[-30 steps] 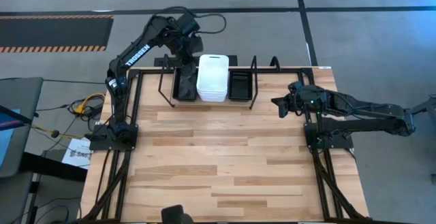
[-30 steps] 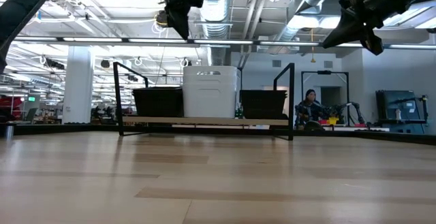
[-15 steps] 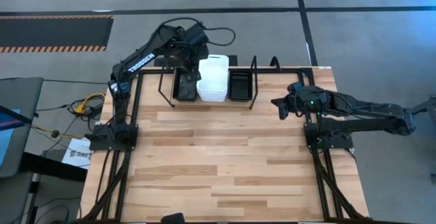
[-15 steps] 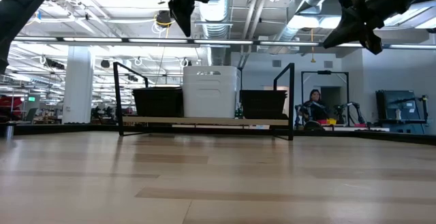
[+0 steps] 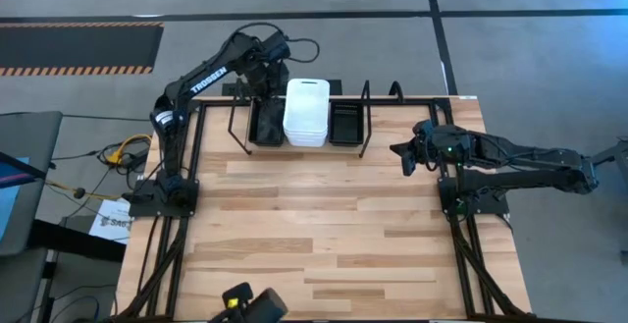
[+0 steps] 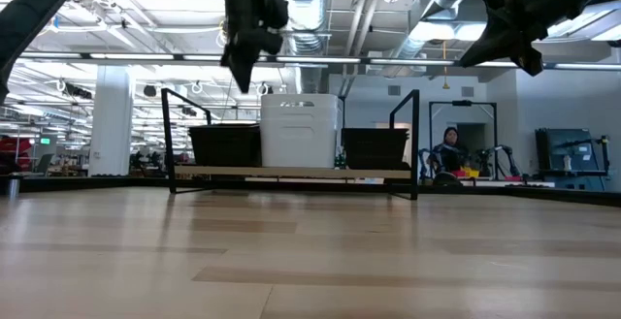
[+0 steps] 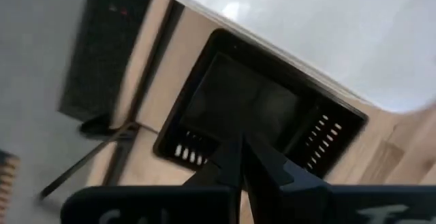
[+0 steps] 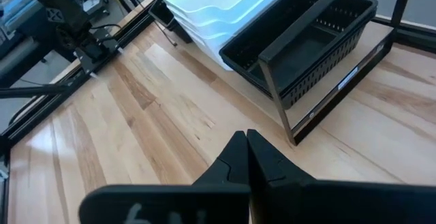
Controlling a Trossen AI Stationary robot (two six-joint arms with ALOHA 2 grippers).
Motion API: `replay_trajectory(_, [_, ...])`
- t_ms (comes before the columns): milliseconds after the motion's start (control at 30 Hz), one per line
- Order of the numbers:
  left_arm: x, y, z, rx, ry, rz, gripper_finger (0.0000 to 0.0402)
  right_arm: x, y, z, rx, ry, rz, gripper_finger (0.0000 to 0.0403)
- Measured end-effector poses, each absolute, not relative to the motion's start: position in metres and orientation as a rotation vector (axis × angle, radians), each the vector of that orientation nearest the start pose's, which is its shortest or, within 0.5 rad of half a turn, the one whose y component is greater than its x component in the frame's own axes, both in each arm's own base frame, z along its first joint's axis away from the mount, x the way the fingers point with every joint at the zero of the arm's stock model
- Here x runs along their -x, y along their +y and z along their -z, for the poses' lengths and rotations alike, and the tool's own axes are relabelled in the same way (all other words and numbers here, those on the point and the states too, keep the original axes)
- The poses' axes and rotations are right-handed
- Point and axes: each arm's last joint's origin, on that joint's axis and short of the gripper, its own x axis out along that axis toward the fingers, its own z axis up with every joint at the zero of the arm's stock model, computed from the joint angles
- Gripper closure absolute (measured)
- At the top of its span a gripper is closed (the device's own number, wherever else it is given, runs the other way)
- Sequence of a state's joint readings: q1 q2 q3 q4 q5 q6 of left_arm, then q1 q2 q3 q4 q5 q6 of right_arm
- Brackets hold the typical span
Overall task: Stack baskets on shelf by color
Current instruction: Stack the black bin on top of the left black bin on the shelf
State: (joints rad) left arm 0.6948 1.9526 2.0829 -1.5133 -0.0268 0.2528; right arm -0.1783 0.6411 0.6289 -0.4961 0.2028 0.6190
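The shelf [image 5: 234,132] stands at the table's far edge, its wood base [image 6: 291,173] raised a little above the tabletop. It holds a stack of black baskets [image 5: 265,124] on the left. A taller stack of white baskets [image 5: 306,112] sits in the middle, and another stack of black baskets [image 5: 345,123] on the right. My left gripper [image 6: 234,81] hangs shut above the left black stack [image 7: 238,108], clear of it. My right gripper [image 5: 394,150] hovers shut high at the table's right side and holds nothing [image 8: 245,137].
Bare wooden tabletop [image 5: 324,225] stretches from the shelf to the near edge. The shelf's upright black loops [image 6: 415,140] rise beside the baskets. A dark object [image 5: 253,305] pokes in at the near edge. A person [image 6: 446,149] sits far off in the room behind.
My left gripper has shifted slightly toward the table's left, staying above the left black stack. It has also come down somewhat. The baskets have stayed put.
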Motion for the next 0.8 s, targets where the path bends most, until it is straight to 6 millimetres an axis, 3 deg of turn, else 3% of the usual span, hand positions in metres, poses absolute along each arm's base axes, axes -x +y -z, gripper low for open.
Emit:
replay_trajectory(133, [-0.284, 0.248, -0.314, 0.323, 1.391, -0.358, 0.0401, -0.135, -0.030, -0.272, -0.592, 0.379, 0.519, 0.0400])
replay_trajectory(300, [-0.284, 0.257, -0.291, 0.275, 1.417, -0.428, 0.0402, -0.135, -0.030, -0.272, -0.593, 0.376, 0.518, 0.0400])
replay_trajectory(467, [-0.286, 0.266, -0.292, 0.157, 1.404, -0.551, 0.0401, -0.135, -0.030, -0.272, -0.593, 0.375, 0.518, 0.0400])
replay_trajectory(800, [-0.289, 0.268, -0.296, 0.132, 1.365, -0.545, 0.0401, -0.135, -0.030, -0.272, -0.626, 0.367, 0.527, 0.0400])
